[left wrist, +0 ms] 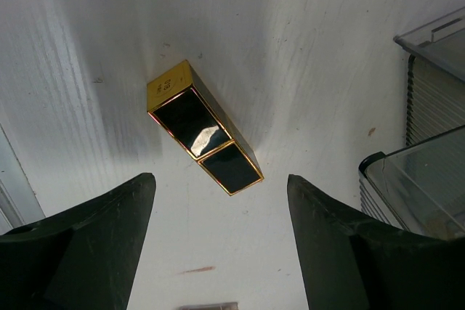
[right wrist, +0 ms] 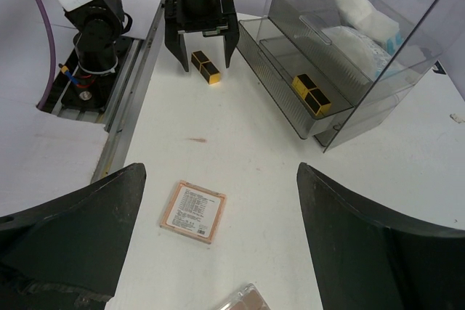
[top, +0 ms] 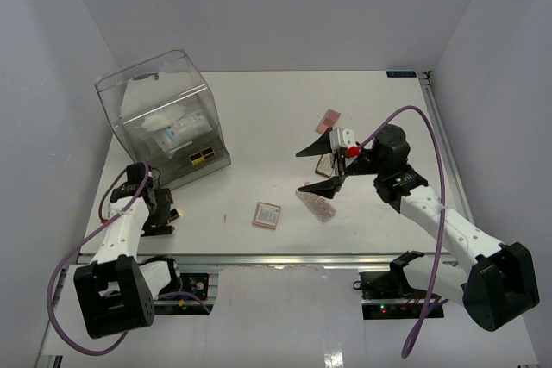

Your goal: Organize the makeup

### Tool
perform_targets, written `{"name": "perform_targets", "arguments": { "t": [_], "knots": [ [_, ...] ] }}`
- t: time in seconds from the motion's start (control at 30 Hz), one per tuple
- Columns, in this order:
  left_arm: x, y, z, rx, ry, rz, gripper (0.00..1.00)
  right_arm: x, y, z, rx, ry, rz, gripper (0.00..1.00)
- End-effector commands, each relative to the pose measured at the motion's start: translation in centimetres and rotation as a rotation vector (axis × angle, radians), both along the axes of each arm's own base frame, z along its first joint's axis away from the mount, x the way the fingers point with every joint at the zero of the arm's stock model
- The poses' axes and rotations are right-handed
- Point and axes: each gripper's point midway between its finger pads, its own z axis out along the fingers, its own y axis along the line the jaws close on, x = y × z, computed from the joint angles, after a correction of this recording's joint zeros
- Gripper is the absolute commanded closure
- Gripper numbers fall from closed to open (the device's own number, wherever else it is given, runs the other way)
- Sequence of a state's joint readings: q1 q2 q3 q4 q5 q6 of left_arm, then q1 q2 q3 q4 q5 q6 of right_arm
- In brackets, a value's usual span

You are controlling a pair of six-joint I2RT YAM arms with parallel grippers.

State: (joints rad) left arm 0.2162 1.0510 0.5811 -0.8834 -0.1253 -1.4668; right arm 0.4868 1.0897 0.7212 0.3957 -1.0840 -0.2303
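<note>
A black-gold palette (left wrist: 203,128) lies on the table just beyond the fingertips of my open left gripper (left wrist: 221,252), untouched; it also shows in the right wrist view (right wrist: 205,67). A second black-gold palette (right wrist: 312,94) sits in the front tray of the clear box. A square pink palette (top: 267,214) lies label-up at mid-table, and also shows in the right wrist view (right wrist: 193,210). A pink multi-pan strip (top: 316,204) lies right of it. Another pink palette (top: 328,120) lies further back. My right gripper (top: 323,165) hangs open and empty above the strip.
The big clear plastic box (top: 164,114) stands at the back left with white-blue sachets (top: 177,131) inside; its wall (left wrist: 429,143) is close behind my left gripper. The table's front rail (top: 285,260) runs along the near edge.
</note>
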Motion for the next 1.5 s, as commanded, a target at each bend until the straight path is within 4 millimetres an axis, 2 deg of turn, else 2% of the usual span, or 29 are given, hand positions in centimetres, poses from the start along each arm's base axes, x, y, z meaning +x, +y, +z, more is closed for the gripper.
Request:
{"name": "perform_targets", "arguments": {
  "t": [0.0,0.2,0.47,0.53,0.6,0.83,0.9,1.07,1.17,1.3,1.47],
  "knots": [
    [0.2,0.4,-0.7,-0.03,-0.004,0.141,0.19,-0.1,-0.4,1.1,0.034,-0.045,-0.001,0.09],
    [-0.3,0.7,-1.7,-0.03,0.013,0.157,0.21,0.1,-0.6,1.1,0.037,-0.046,-0.01,0.09],
    [-0.8,0.5,-2.9,-0.057,0.027,0.159,0.3,0.3,-0.8,1.1,0.039,-0.047,-0.022,0.09],
    [-0.9,0.3,-3.0,-0.064,0.025,0.155,0.34,0.4,-0.9,1.1,0.04,-0.046,-0.024,0.09],
    [-0.9,0.2,-2.9,-0.071,0.015,0.153,0.44,0.4,-0.9,1.1,0.041,-0.046,-0.025,0.09],
    [-0.5,-0.4,-1.6,-0.09,-0.056,0.128,0.77,0.5,-1.1,1.3,0.044,-0.054,-0.032,0.09],
    [-0.4,-0.6,-1.3,-0.095,-0.071,0.123,0.81,0.5,-1.2,1.4,0.045,-0.054,-0.035,0.09],
    [-0.7,-0.8,0.2,-0.099,-0.112,0.123,0.84,0.6,-1.4,1.4,0.047,-0.056,-0.043,0.09],
    [-1.9,-0.7,1.4,-0.085,-0.113,0.157,0.84,0.7,-1.5,1.5,0.049,-0.056,-0.044,0.09],
    [-2.3,-0.5,5.2,-0.05,-0.258,0.193,0.86,0.7,-1.5,1.5,0.048,-0.056,-0.043,0.09],
    [-2.0,-1.9,7.0,-0.117,-0.342,0.167,0.87,0.7,-1.5,1.4,0.049,-0.056,-0.044,0.09]
  ]
}}
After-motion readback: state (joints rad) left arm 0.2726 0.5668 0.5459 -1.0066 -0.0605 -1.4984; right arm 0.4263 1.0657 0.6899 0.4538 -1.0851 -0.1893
